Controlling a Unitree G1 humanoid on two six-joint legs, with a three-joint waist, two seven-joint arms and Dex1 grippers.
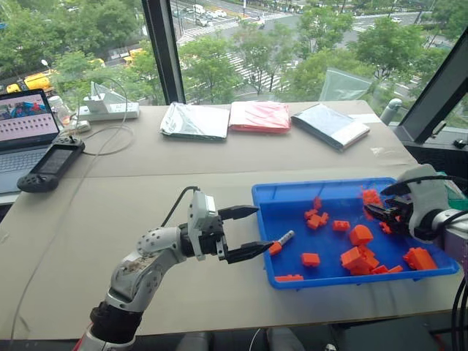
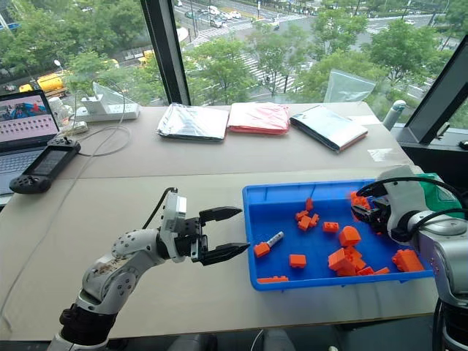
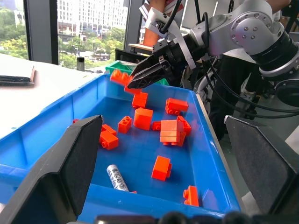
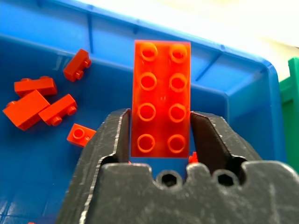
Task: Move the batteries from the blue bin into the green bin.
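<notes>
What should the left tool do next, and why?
Probably reach a little forward and down to close on the battery. The left tool is open at the blue bin's edge, and the battery lies just past its tips, beside an orange brick.

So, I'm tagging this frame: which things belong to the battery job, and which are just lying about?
Job:
- battery in the blue bin
- green bin
- left gripper, open
- right gripper, on an orange brick

Lying about:
- loose orange bricks
- three pouches
- laptop
- handheld console
- power strip
</notes>
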